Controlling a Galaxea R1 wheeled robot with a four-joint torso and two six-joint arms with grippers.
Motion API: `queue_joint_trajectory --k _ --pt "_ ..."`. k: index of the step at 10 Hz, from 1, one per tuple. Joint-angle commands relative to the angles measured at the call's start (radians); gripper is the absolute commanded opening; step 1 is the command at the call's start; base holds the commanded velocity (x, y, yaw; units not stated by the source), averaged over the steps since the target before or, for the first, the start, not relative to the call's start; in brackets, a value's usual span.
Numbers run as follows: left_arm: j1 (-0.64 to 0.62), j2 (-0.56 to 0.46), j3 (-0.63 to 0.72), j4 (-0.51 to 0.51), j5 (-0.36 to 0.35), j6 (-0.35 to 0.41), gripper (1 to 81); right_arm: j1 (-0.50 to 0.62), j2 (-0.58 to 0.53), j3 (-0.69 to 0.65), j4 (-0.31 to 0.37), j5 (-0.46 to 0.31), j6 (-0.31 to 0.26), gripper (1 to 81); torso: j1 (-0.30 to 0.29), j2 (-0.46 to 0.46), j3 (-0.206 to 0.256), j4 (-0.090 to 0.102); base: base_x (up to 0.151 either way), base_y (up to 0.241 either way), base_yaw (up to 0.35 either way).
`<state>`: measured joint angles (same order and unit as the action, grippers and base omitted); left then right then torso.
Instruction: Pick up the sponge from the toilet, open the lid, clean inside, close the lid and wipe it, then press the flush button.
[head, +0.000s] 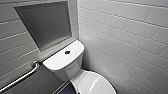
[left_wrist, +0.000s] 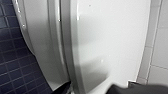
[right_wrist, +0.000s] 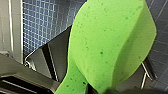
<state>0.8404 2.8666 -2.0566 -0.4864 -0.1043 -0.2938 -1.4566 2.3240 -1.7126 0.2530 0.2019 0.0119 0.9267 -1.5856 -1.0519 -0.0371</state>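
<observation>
Between the right fingers (right_wrist: 125, 92), clamped around it, sits the sponge (right_wrist: 107, 45).

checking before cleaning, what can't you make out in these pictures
- head view: the front of the lid is cut off by the bottom edge
- left wrist view: the shut lid hides the inside of the bowl
- right wrist view: the sponge hides the floor behind it

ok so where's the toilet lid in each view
head: lid at bottom centre, just in front of the tank.
left wrist: lid is the broad white surface, seen close up.
right wrist: sponge against floor tiles instead.
shared landmark: the dark blue floor tiles.
</observation>
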Motion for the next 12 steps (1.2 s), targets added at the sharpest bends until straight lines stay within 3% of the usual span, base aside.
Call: queue_joint_trajectory --k 1,7,10,12 --pt "-0.106 0.014 0.047 0.006 0.046 -0.005 81.1 0.014 -0.042 0.021 -0.001 -0.073 0.0 1.0 0.0 0.0 0.0 0.0 0.0 0.0 0.0" --pt "-0.137 0.082 -0.022 0.037 0.057 -0.005 81.1 0.014 -0.042 0.021 0.003 -0.073 0.0 1.0 0.0 0.0 0.0 0.0 0.0 0.0 0.0" --pt "-0.154 0.041 0.072 0.025 0.052 -0.014 81.1 0.017 -0.038 0.019 0.006 -0.073 0.002 1.0 0.0 0.0 0.0 0.0 0.0 0.0 0.0" --pt "-0.166 0.008 0.133 0.026 0.049 -0.061 81.1 0.017 -0.038 0.019 0.006 -0.073 0.002 1.0 0.0 0.0 0.0 0.0 0.0 0.0 0.0"
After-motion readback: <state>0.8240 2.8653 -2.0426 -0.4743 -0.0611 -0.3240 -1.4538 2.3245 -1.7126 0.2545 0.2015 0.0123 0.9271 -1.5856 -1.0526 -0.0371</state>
